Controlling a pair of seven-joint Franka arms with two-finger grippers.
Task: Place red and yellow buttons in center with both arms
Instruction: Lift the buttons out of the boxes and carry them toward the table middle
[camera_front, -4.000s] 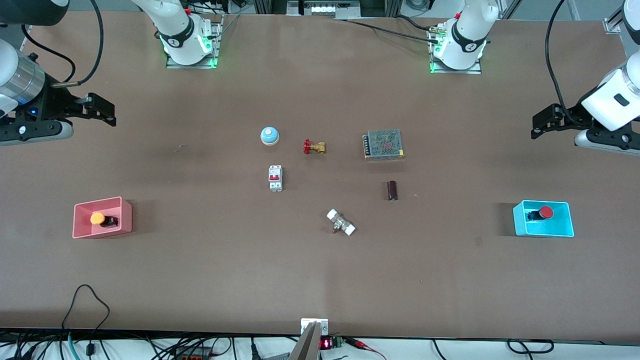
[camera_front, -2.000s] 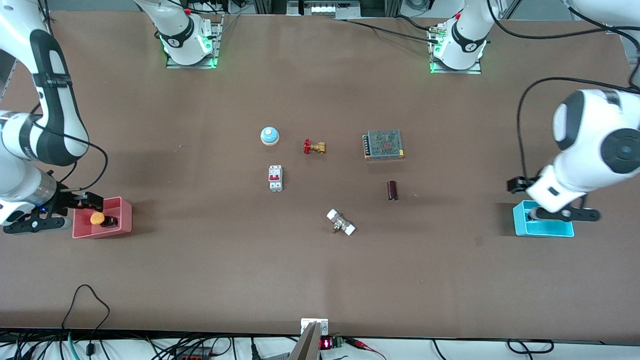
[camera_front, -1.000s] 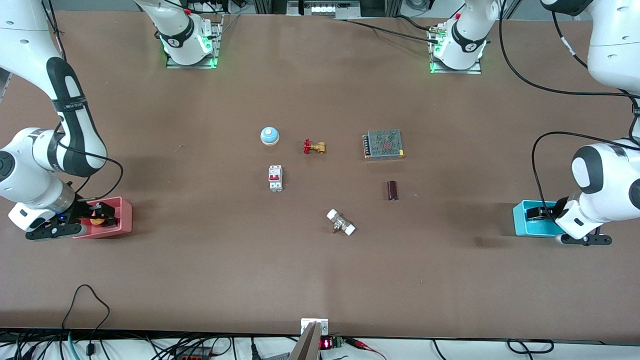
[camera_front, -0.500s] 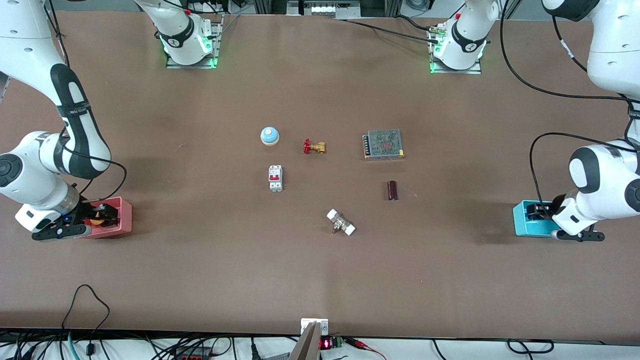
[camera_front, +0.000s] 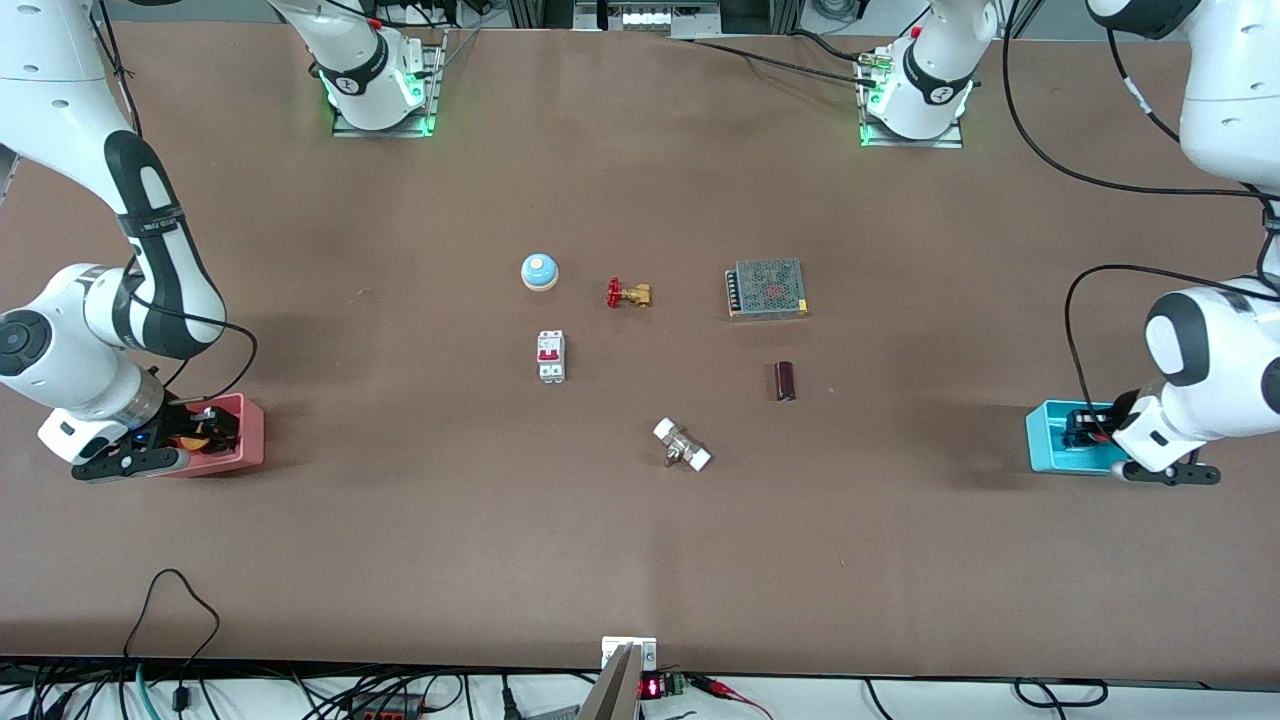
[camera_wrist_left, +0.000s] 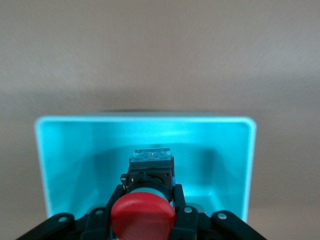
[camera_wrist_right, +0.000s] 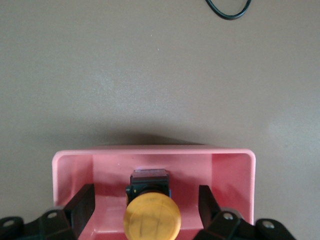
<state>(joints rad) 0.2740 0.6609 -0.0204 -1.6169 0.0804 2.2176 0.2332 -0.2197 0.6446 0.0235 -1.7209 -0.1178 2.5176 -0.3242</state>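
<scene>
Reaching down into the open turquoise plastic bin (camera_front: 1045, 440), the left gripper (camera_wrist_left: 145, 220) is seen clamped on the red-capped push button with a black base (camera_wrist_left: 143, 216): in the left wrist view its black fingers (camera_wrist_left: 181, 212) are pressed against both sides of the body just under the round red cap, while the button sits inside the bin. The bin stands at the left arm's end of the brown tabletop (camera_front: 640, 560).

At the right arm's end, the right gripper (camera_wrist_right: 146, 207) is lowered into the open pink plastic bin (camera_front: 245, 440). Its black fingers (camera_wrist_right: 82, 202) are spread wide, one on each side of the orange-yellow-capped push button with a black base (camera_wrist_right: 151, 217), with a clear gap left on both sides; nothing is gripped. The button lies inside the pink bin.

Between the two bins, in the middle of the tabletop, a pale blue dome with a whitish base (camera_front: 539, 270), a brass valve with a red handle (camera_front: 628, 293), a white circuit breaker with a red switch (camera_front: 550, 356), a metal mesh-topped power supply box (camera_front: 767, 288), a dark brown cylinder (camera_front: 785, 380) and a metal fitting with white ends (camera_front: 682, 445) are laid out. No lettering on any of them can be read.
</scene>
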